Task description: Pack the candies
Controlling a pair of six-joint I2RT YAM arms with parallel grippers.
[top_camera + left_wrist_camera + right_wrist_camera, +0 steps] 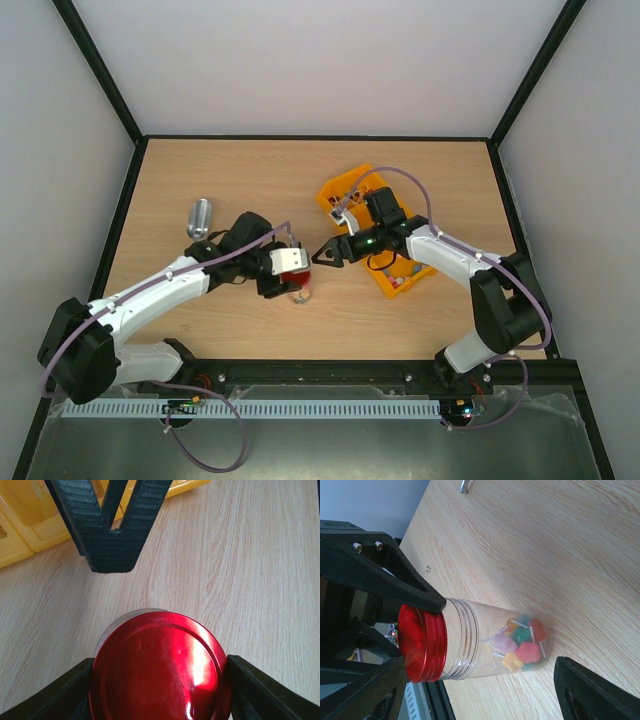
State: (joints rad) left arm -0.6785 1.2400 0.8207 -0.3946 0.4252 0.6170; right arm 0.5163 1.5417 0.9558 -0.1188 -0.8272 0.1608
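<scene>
The left gripper (160, 680) is clamped on the red lid (160, 672). Directly beneath it, the candies (520, 642) lie at the bottom of the clear jar (467, 640). The right gripper (327, 254), jaws apart, waits just ahead. Bracing the jar body there would probably help the lid turn squarely.

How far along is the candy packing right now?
Done: candies sit in the clear jar, and the red lid is at its mouth. In hand: the left gripper clamps that lid; the right gripper hangs open beside it. Left: screwing the lid on, then letting go; whether the yellow tray holds more candy is too small to tell.
</scene>
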